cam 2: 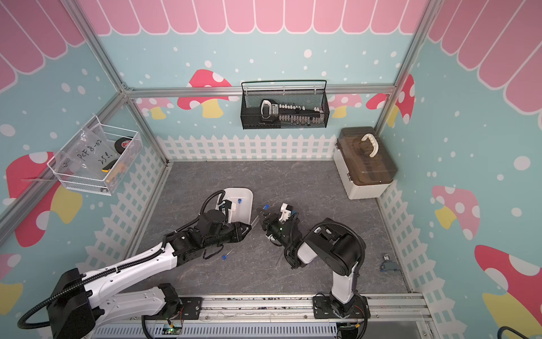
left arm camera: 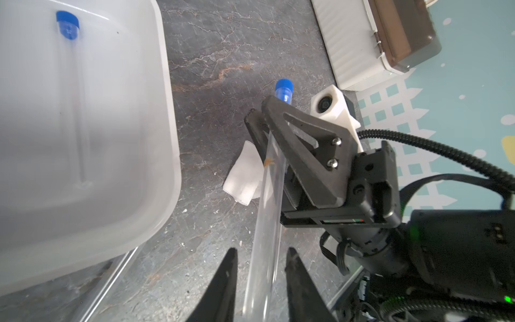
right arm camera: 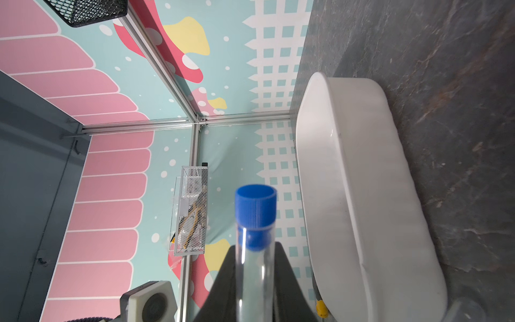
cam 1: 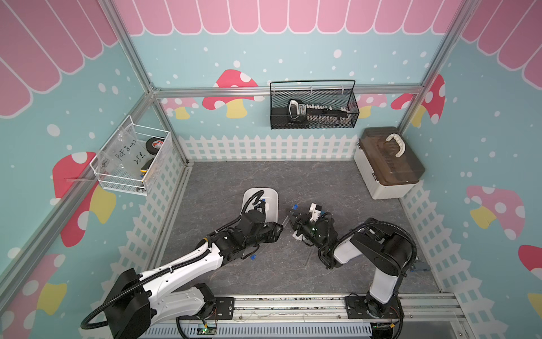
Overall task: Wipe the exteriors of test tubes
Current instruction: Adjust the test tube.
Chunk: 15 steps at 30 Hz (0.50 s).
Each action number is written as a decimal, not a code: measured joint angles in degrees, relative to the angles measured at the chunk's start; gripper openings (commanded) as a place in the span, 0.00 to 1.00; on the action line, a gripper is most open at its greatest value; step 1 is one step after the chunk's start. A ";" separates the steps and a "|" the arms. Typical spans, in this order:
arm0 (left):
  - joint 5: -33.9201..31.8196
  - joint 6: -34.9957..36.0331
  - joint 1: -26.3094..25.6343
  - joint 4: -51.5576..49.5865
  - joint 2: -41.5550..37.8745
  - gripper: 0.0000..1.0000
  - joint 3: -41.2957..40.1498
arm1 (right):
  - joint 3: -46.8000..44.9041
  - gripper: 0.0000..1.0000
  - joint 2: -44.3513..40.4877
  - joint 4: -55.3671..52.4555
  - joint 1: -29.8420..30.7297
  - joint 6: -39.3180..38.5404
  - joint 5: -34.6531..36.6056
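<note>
Right claw (left arm camera: 260, 111) is clamped on a thin clear plastic test tube (left arm camera: 267, 195) just below its small blue cap (right arm camera: 255, 214), and it holds the tube slanted above the grey marbled tabletop (left arm camera: 223, 55). Now my left claw (left arm camera: 262, 251): I see its jaws parted, straddling the tube further down its length with a gap on either side. Under the tube, a crumpled white cloth (left arm camera: 245, 175) lies on the tabletop. Beside that, the white rounded plastic tray (left arm camera: 167, 139) holds a second blue-capped tube (left arm camera: 75, 97). A third capped tube (cam 2: 225, 256) lies on the tabletop by my left arm, apart from the tray.
</note>
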 measured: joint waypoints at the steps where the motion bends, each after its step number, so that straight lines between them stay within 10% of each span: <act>1: 0.81 0.17 0.46 0.02 -0.37 0.42 -0.13 | 0.00 0.18 0.00 0.00 -0.11 -0.22 -0.39; 15: 22.16 2.03 4.50 7.04 3.65 0.38 -1.09 | 3.52 0.18 -0.13 -0.13 -1.09 -2.95 -8.76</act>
